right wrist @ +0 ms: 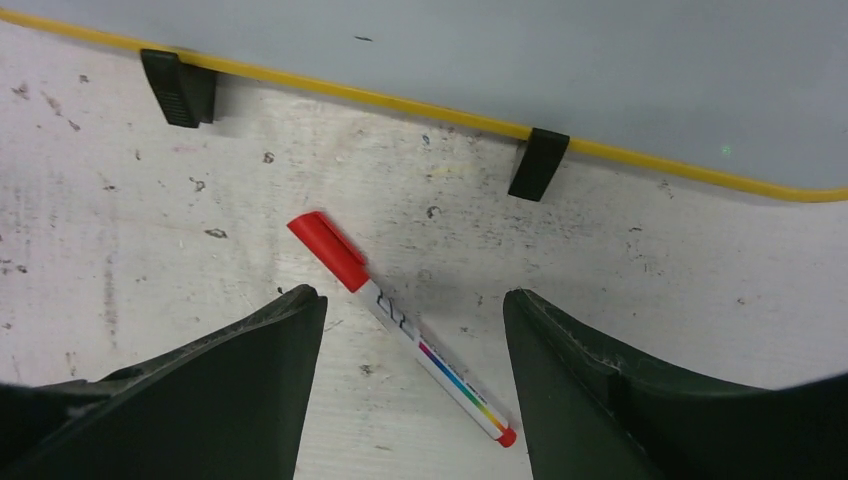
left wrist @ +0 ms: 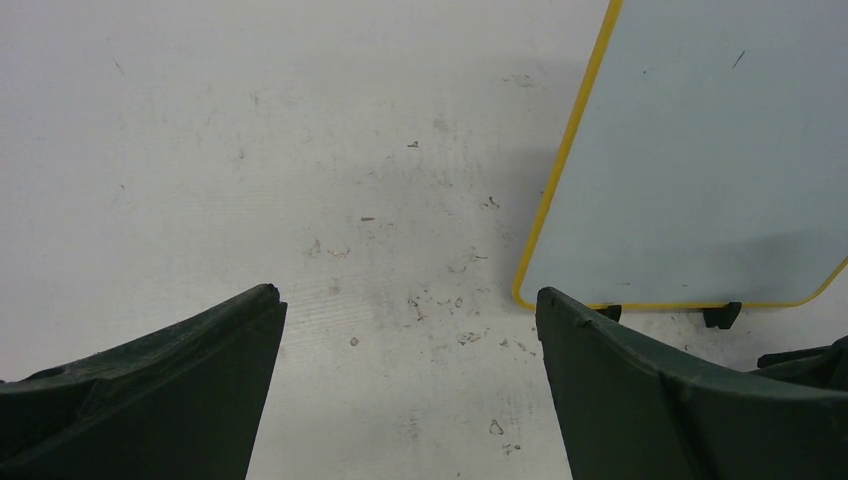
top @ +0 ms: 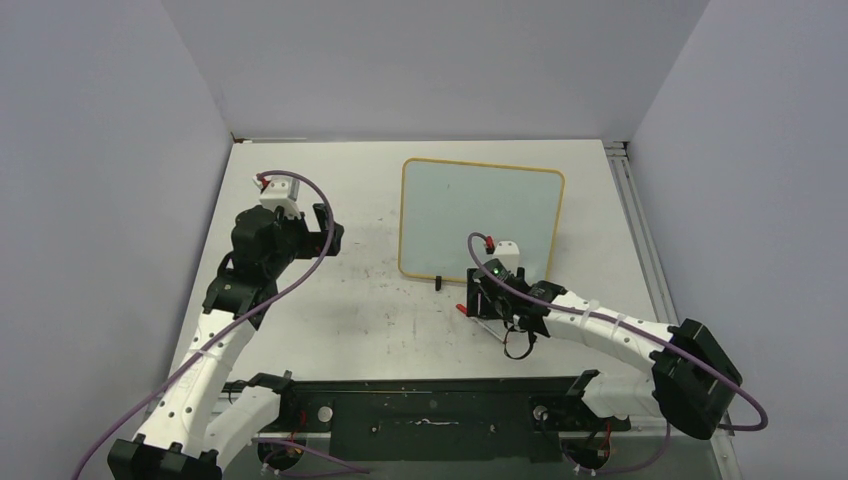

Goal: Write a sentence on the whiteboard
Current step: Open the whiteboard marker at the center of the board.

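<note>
The main risk lies with the red-capped white marker pen with a rainbow band (right wrist: 400, 325). It lies flat and at a slant on the scuffed white tabletop (top: 380, 310), just in front of the small rounded-corner whiteboard with a pale bluish face and thin yellow frame (top: 480, 215). Because it lies crosswise to the fingers, a squeeze would likely meet one end first and spin or roll it out rather than trap it. A grip that lands near its tail would leave it loose for writing. The cap also looks to be on, so it could make no mark as it is. A forward lunge might knock the whiteboard's nearer black clip foot (right wrist: 537, 163) and shove or tip the whiteboard. The right gripper (right wrist: 412, 297) points down at the tabletop close to the whiteboard's near edge, with its arm stretched low from the right. Its jaws are spread on either side of the marker and neither seems to touch it. The left gripper (left wrist: 407, 292) hovers to the left of the whiteboard over the tabletop, jaws spread wide and holding nothing. The whiteboard's face shows no red lettering, so I judge the writing has not begun.
</note>
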`<state>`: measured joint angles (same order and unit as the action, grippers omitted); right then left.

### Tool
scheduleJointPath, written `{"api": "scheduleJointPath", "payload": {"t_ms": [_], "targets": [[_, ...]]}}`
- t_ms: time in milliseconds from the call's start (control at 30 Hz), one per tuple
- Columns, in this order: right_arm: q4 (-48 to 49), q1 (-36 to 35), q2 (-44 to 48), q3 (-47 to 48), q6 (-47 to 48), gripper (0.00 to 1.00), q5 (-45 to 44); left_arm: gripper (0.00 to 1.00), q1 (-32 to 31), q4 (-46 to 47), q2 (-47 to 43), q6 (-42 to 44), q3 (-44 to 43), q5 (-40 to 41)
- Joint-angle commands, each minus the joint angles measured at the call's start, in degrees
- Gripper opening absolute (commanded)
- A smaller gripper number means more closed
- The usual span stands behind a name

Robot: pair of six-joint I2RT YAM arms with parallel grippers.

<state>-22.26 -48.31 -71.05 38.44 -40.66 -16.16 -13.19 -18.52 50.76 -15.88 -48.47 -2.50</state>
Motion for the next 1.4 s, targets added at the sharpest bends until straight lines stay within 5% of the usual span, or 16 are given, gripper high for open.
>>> {"api": "scheduleJointPath", "payload": {"t_ms": [0,633,1067,1367], "targets": [[-1.21,4.81,0.8,-1.65,4.15,0.67,9.32,0.96,-0.36,1.85,0.54,0.5,-0.22,-0.6],[2.67,4.12,-0.02,-6.01,4.55,0.6,15.55,0.96,-0.75,1.86,2.47,0.44,-0.28,-1.53],[1.93,-3.02,-2.73,-4.19,2.47,0.55,10.98,0.96,-3.06,0.51,5.16,2.16,-1.17,-1.86],[-2.04,-5.6,-4.28,-2.97,1.5,0.4,4.54,0.96,-3.86,0.5,4.88,2.72,-1.19,-2.28]]}}
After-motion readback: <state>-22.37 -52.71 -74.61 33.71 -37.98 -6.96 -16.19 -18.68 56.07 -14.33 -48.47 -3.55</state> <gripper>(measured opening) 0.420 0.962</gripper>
